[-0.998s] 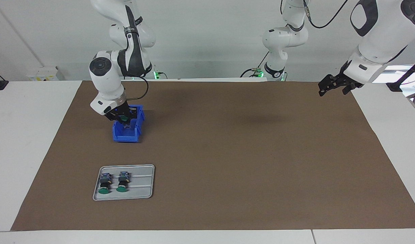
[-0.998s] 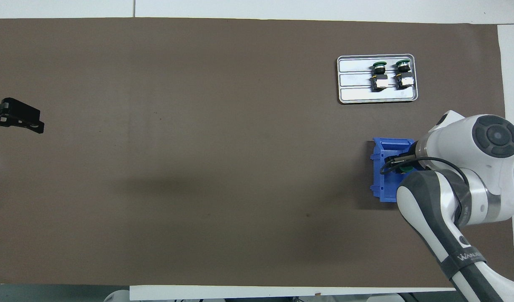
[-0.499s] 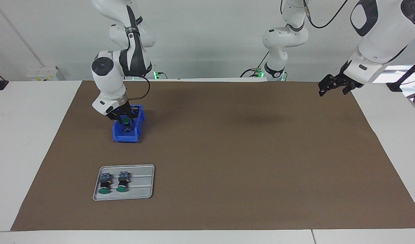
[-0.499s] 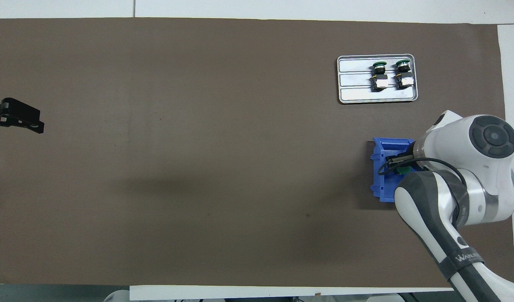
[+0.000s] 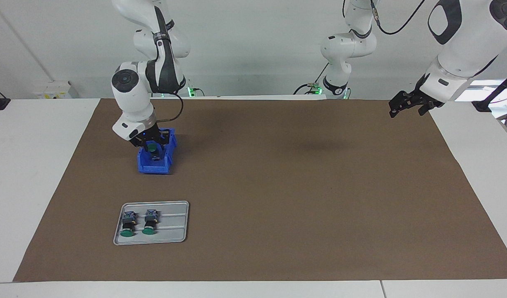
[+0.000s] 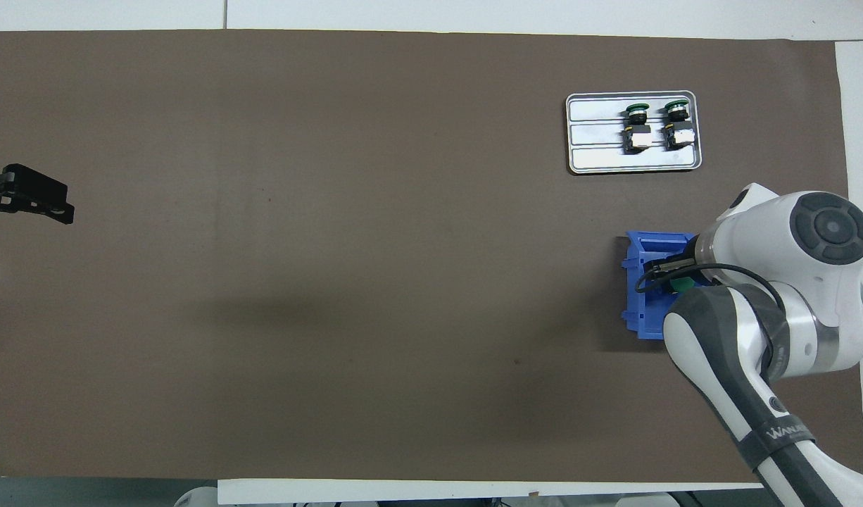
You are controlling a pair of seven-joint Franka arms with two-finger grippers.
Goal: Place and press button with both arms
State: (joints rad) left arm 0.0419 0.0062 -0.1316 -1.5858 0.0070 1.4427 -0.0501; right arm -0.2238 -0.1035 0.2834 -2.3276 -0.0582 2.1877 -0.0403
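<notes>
From across the table, the right gripper (image 5: 151,145) sits low over the blue bin (image 5: 156,159), with a green-capped button (image 5: 153,147) between its fingers. Whether it grips that button or has let it go I cannot tell. Farther from the robots than the bin lies a grey tray (image 5: 151,222), and two more buttons (image 5: 138,222) still lie side by side in it, at the end away from the left arm. The left gripper (image 5: 406,104) waits in the air over the mat's edge, well apart from the bin, its fingers spread and empty.

From above, the green cap (image 6: 681,284) shows in the bin beside the right arm's wrist, which hides most of the gripper. The tray (image 6: 632,160) has room beside its two buttons (image 6: 655,125).

Judging by this, one button is being put in the bin, the two in the tray are still to be moved, and the pressing by the left arm seems still to come.
</notes>
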